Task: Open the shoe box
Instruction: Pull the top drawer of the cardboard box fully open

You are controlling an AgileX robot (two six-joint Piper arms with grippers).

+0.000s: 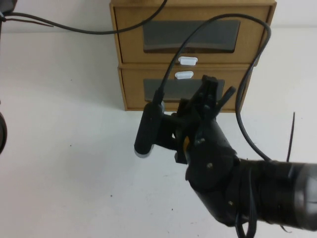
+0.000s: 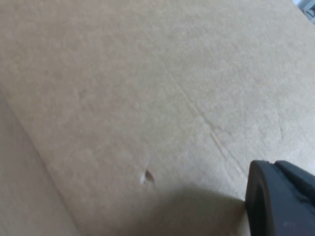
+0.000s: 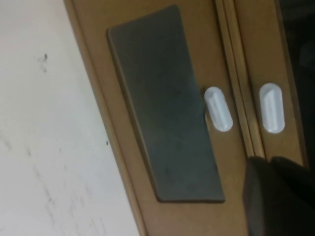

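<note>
right gripper [image 1: 217, 88], nearest the camera, hangs over the table [image 1: 59, 163] just in front of the lower box [image 1: 133, 89], jaws closed on nothing

risks, as judged:
- closed jaws cannot take the lower handle [image 1: 184, 75]; unless they part first, the tips would only press the drawer front inward or shove the stack back
- the lower handle and the upper handle [image 1: 188, 60] lie close together on either side of the seam between the boxes; a slightly high approach could catch the wrong one, or bridge both
- the gripper sits to the right of the handles, so a skewed pull could jam the drawer in its sleeve
- the boxes look light; a pull with nothing bracing them could drag the stack forward or slide the upper box [image 1: 193, 29] off
- the cable [image 1: 218, 20] loops across both box fronts and could snag on a corner as the arm moves

left gripper [image 2: 280, 196] does not show in the high view; its own camera shows it close against a plain cardboard face, seemingly one of the boxes. open or closed: cannot tell, and whether it braces the stack is not established

containers: two drawer-type shoe boxes, stacked, at the far middle of the table, both closed. each front has a dark window [image 3: 162, 103]; nothing can be made out through either, so contents unknown
</note>
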